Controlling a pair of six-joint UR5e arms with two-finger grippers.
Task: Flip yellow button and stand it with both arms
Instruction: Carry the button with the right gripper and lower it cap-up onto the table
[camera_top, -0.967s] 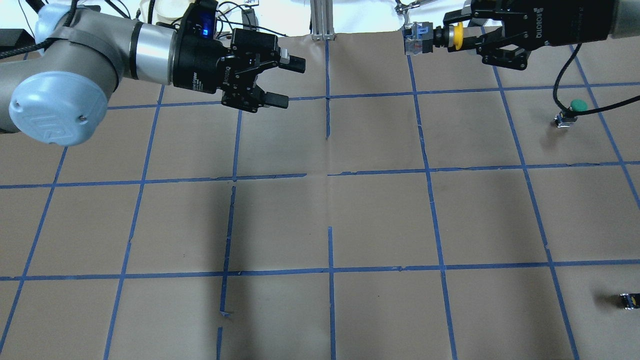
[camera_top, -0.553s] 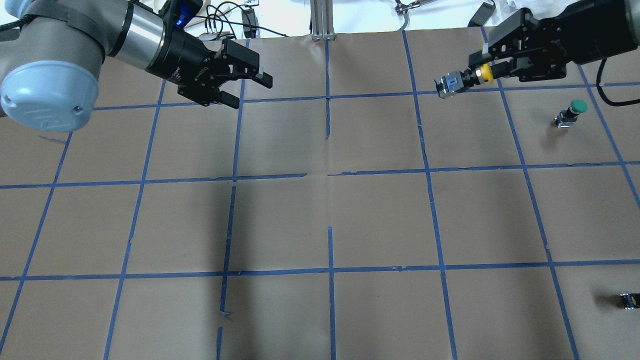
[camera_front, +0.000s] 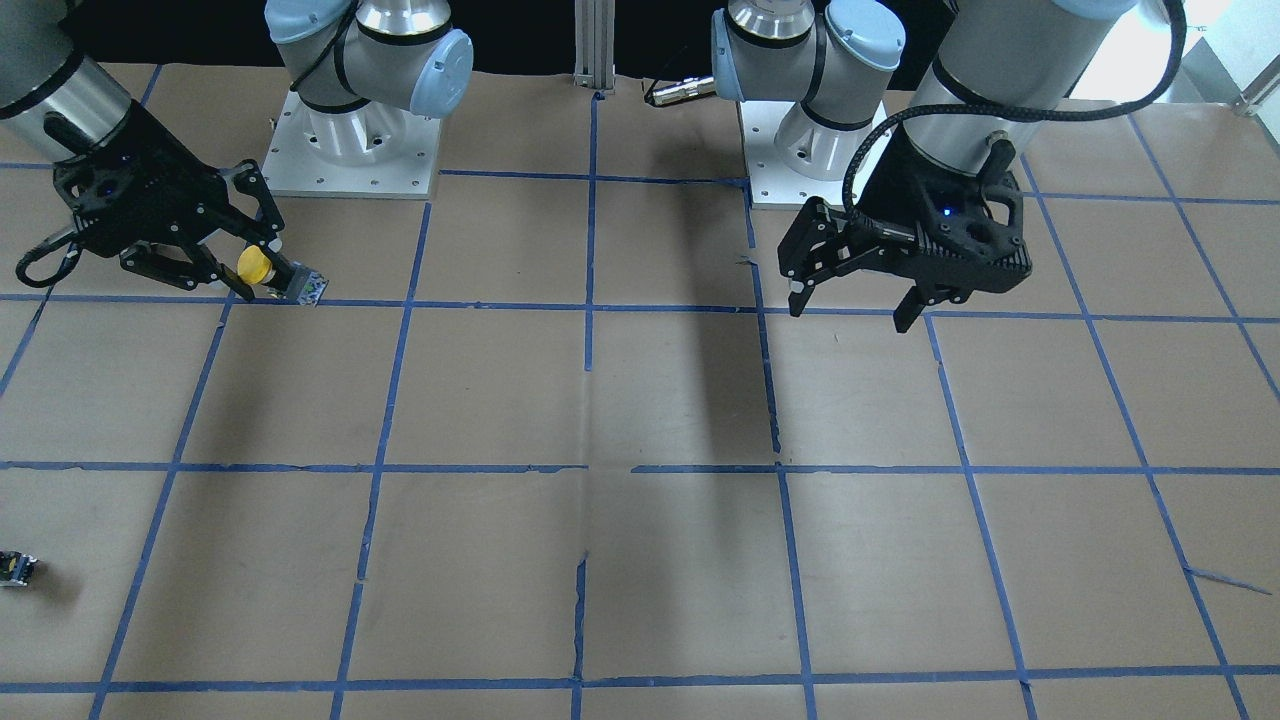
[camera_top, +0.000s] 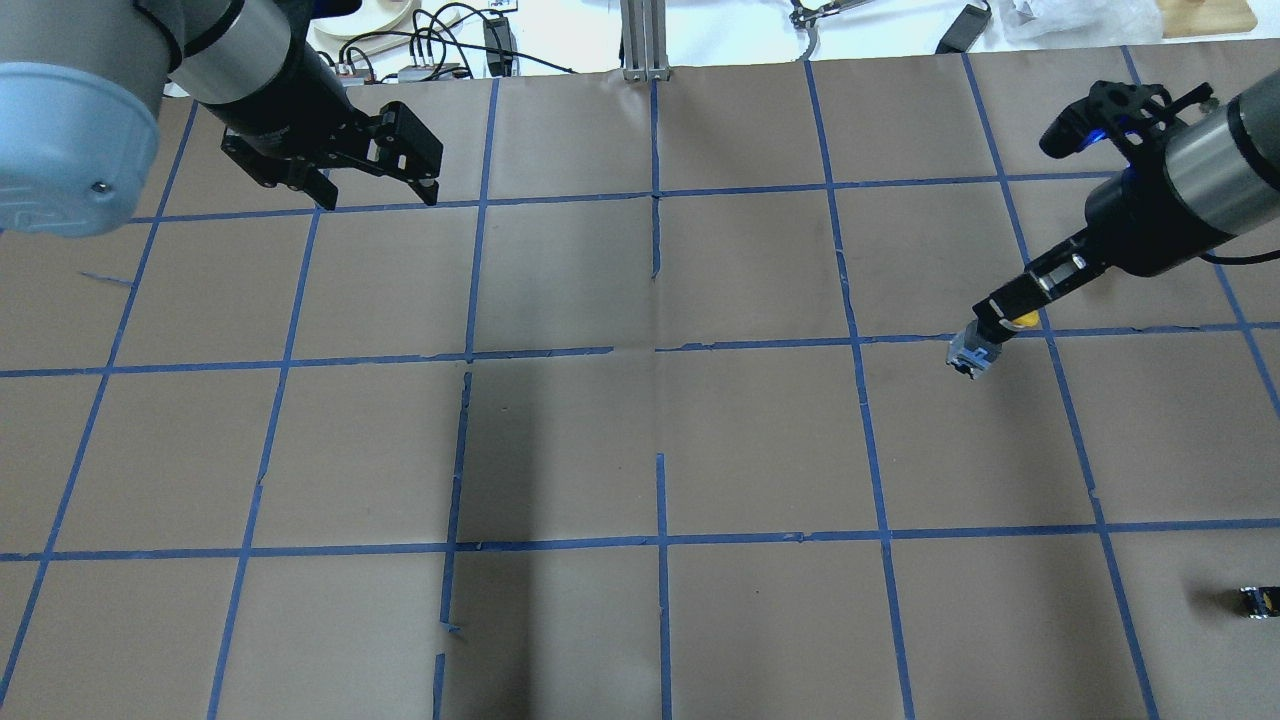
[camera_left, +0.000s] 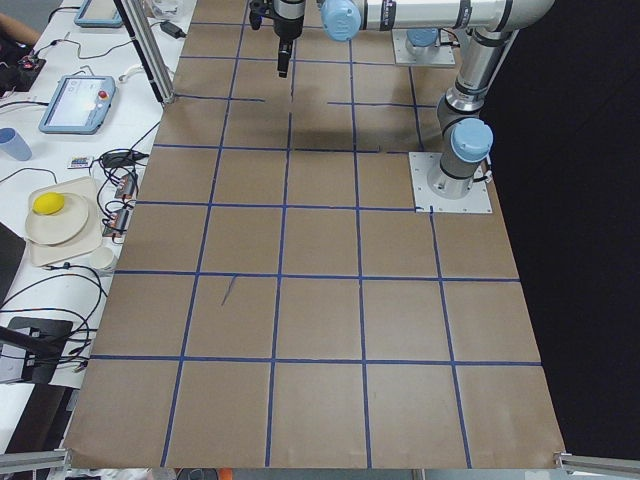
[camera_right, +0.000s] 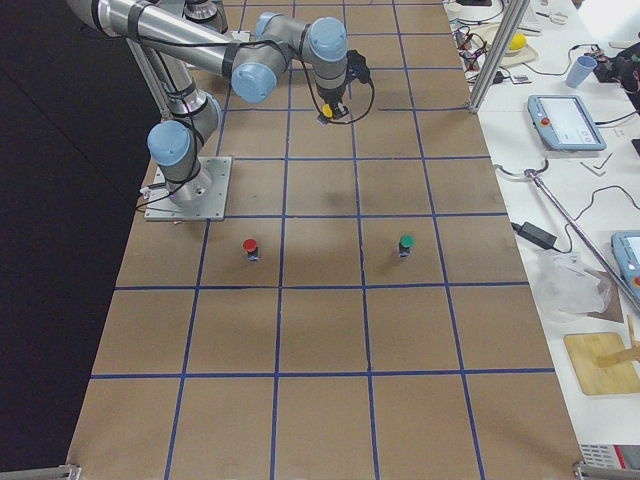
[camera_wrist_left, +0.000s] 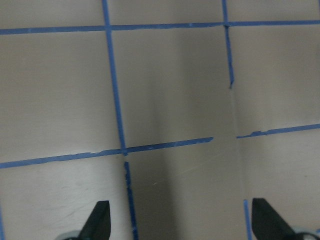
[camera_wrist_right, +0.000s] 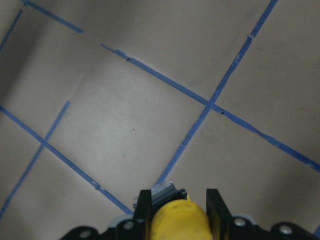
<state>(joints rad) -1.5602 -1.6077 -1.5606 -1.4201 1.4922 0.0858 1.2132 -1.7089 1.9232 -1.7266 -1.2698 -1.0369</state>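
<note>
My right gripper (camera_top: 1010, 315) is shut on the yellow button (camera_top: 973, 351). It holds the button by the yellow cap, tilted, with the grey body pointing down and out, well above the brown paper. The front view shows the same grip (camera_front: 255, 270) on the button (camera_front: 298, 288). In the right wrist view the cap (camera_wrist_right: 177, 220) sits between the two fingers (camera_wrist_right: 215, 205). My left gripper (camera_top: 375, 180) is open and empty, hovering at the far left; it also shows in the front view (camera_front: 855, 300) and the left wrist view (camera_wrist_left: 182, 225).
A red button stands at the near right edge, and the body of a green button shows in the front view (camera_front: 15, 568). Both buttons stand upright, apart from the right gripper. Cables and gear lie beyond the far table edge.
My right gripper has swung down and toward the robot with the yellow button, from the far edge to well above the paper. My left gripper has drawn back to the left, still open.
</note>
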